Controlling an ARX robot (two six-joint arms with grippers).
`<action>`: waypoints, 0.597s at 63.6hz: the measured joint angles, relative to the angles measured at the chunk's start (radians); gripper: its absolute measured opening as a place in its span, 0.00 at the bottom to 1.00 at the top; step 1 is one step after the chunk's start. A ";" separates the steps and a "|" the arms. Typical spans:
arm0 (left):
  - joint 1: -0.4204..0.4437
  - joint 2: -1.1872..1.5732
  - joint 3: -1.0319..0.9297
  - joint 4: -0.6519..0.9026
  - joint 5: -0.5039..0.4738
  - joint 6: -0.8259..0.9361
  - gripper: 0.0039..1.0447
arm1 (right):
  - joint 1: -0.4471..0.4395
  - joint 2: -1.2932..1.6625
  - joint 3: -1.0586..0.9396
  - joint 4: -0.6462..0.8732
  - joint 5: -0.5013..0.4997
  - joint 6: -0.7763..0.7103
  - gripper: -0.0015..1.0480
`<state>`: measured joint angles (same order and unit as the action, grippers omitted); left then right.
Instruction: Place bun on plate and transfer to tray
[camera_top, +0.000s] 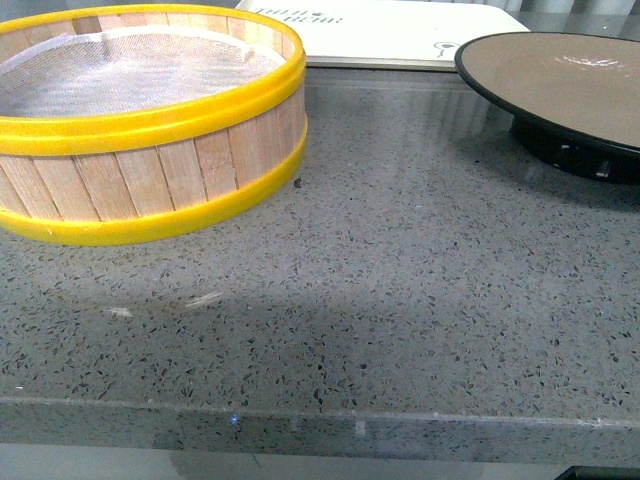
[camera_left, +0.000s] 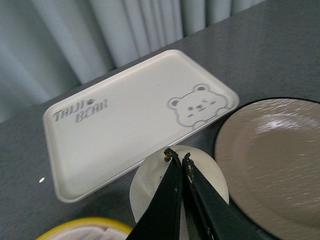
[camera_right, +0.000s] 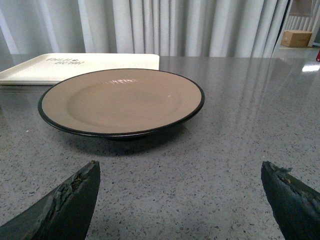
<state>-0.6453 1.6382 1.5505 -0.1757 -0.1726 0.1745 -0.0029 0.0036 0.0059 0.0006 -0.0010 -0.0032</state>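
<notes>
1. left gripper (camera_left: 176, 156): black fingers drawn almost together, pinched on the bun (camera_left: 207, 172). The tips are worn and flecked brown.
2. bun: off-white, smooth and round. It sits at the left gripper's tips, bulging out on either side of the fingers and just past them, and appears lifted off the counter (camera_left: 280, 45).
3. tray (camera_left: 125, 115): cream, rectangular, with a raised lip, a bear drawing at one corner and dark lettering at the other. It lies flat on the counter, beyond the left gripper's tips and past the bun. Nothing is on it.
4. plate (camera_left: 270, 160): grey-brown top, black rim. It stands near the left gripper, beside the bun, with its rim close to the tray's bear corner. Nothing is on it.
5. steamer (camera_left: 85, 230): yellow rim, only a sliver seen close under the left gripper. The front view shows the wooden slat wall and the white mesh cloth (camera_top: 130, 70) inside.
6. right gripper (camera_right: 178, 165): fingers spread wide with nothing between them, low over the counter.
7. plate, from the right gripper: straight ahead of the gap between the fingers, resting on its black base, apart from both tips. The tray lies behind it, towards the curtain (camera_right: 165, 27).
8. counter: grey speckled stone. Only a bit of the right gripper shows in the front view, at the bottom right edge.
</notes>
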 joint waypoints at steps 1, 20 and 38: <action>-0.014 0.015 0.018 -0.001 -0.001 0.002 0.03 | 0.000 0.000 0.000 0.000 0.000 0.000 0.91; -0.154 0.187 0.183 0.001 -0.004 0.012 0.03 | 0.000 0.000 0.000 0.000 0.000 0.000 0.91; -0.193 0.354 0.310 0.003 0.011 0.001 0.03 | 0.000 0.000 0.000 0.000 0.000 0.000 0.91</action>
<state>-0.8379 1.9923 1.8603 -0.1722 -0.1619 0.1753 -0.0029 0.0036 0.0059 0.0006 -0.0010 -0.0029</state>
